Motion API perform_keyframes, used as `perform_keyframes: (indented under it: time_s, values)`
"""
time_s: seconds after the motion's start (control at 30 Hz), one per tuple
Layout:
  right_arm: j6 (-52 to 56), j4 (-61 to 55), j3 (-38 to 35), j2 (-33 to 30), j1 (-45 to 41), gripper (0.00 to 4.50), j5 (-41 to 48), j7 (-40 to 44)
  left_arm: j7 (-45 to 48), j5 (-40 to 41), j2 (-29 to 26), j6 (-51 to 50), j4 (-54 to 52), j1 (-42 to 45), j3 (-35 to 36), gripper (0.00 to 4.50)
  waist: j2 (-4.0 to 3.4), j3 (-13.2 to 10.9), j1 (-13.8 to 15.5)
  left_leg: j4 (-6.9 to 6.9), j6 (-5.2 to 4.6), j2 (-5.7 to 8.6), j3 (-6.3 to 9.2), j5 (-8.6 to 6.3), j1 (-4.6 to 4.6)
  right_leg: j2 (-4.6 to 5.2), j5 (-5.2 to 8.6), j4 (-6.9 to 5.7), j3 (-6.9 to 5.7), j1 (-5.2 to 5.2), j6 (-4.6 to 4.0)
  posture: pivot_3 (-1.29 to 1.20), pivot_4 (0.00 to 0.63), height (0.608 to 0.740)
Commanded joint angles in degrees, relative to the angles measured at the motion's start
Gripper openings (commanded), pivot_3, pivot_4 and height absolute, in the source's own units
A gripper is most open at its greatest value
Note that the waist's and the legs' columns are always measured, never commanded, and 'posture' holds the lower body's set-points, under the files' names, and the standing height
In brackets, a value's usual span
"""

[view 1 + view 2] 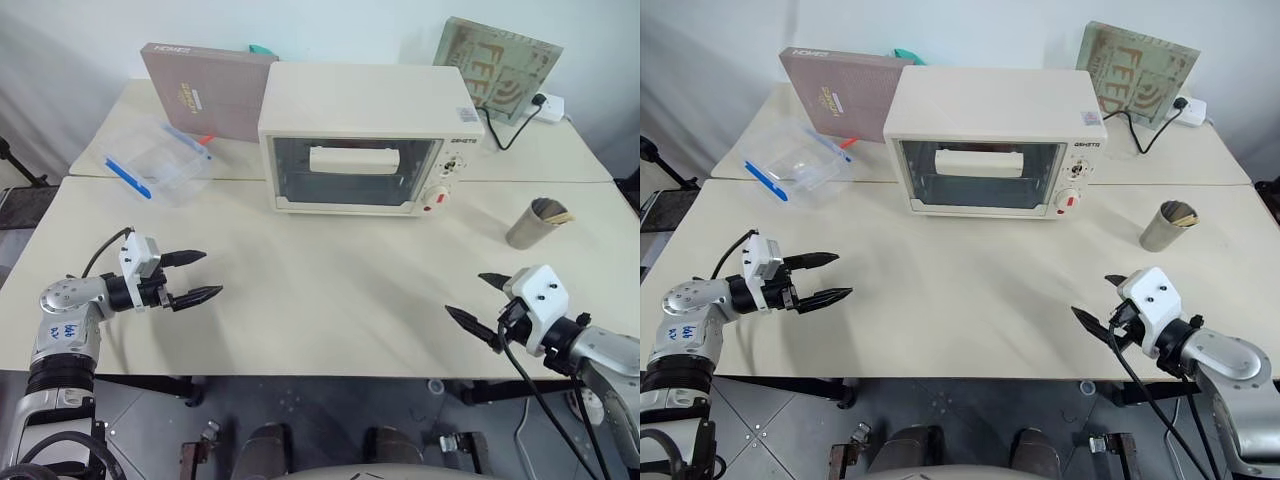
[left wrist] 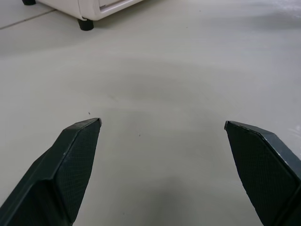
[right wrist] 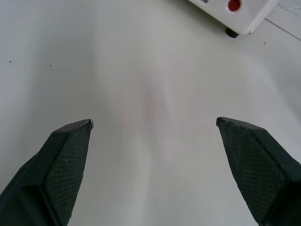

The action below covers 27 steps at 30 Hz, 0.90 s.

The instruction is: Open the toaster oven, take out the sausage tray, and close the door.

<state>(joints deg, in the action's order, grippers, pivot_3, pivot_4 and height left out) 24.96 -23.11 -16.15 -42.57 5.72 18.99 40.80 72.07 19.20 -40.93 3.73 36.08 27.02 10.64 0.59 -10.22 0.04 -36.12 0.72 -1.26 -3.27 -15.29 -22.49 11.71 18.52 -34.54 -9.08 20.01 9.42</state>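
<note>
The cream-white toaster oven stands at the back middle of the table. Its glass door is shut, with the cream bar handle across the upper part. The sausage tray is hidden; I cannot make it out through the glass. My left gripper hovers over the table's front left, open and empty, pointing right. At the front right, my right gripper points left, open with nothing between its fingers. The left wrist view shows an oven foot far ahead; the right wrist view shows the oven's red button.
A brown flat box leans behind the oven's left side, beside a clear blue-edged container. A cardboard tube stands at the right. A green panel and a plugged-in cable are at the back right.
</note>
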Motion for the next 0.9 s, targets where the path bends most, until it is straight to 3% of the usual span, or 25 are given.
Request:
perform_keyframes:
  time_s: [0.03,0.13,0.3,0.53,0.9]
  values:
    - [-0.5,-0.6,-0.4,-1.2,-0.5,4.41,-0.2,0.8,0.9,0.6,-1.0,0.0,-2.8,-0.1,0.5,4.50,0.00,0.0,0.0,0.00,0.00,0.00,0.00,0.00,0.00,0.00,0.00,0.00,0.00,0.00,0.00,0.00,0.150,0.740]
    - [1.0,-1.7,-0.3,-1.1,-1.2,4.41,0.5,0.5,-3.9,-1.3,-1.1,-1.7,-4.7,-1.2,0.5,4.50,0.00,0.0,0.0,0.00,0.00,0.00,0.00,0.00,0.00,0.00,0.00,0.00,0.00,0.00,0.00,0.00,0.150,0.740]
    - [10.3,-6.8,0.8,-0.2,-5.1,4.41,4.0,-2.6,-5.1,3.0,0.9,-5.2,-10.4,-2.0,2.5,4.50,0.00,0.0,0.0,-0.02,0.00,-0.01,0.00,0.00,0.00,0.00,0.00,-0.02,0.01,0.00,0.00,0.00,0.150,0.740]
    - [19.7,-10.3,8.3,2.7,-19.5,4.41,7.2,-6.2,-4.9,7.2,4.0,-7.5,-15.3,-1.5,3.3,4.50,-0.01,0.0,-0.2,-0.06,0.03,-0.09,0.03,-0.02,0.00,-0.06,0.00,-0.09,0.01,0.02,-0.01,0.00,0.150,0.740]
    - [14.3,10.7,16.2,5.9,-44.0,4.41,4.7,0.3,-3.7,10.9,6.7,-5.0,-15.1,2.5,5.8,4.50,0.04,0.0,-0.2,-0.36,0.05,-0.12,0.00,-0.02,-0.52,-0.10,-0.01,-0.23,0.00,0.48,-0.02,0.00,0.150,0.740]
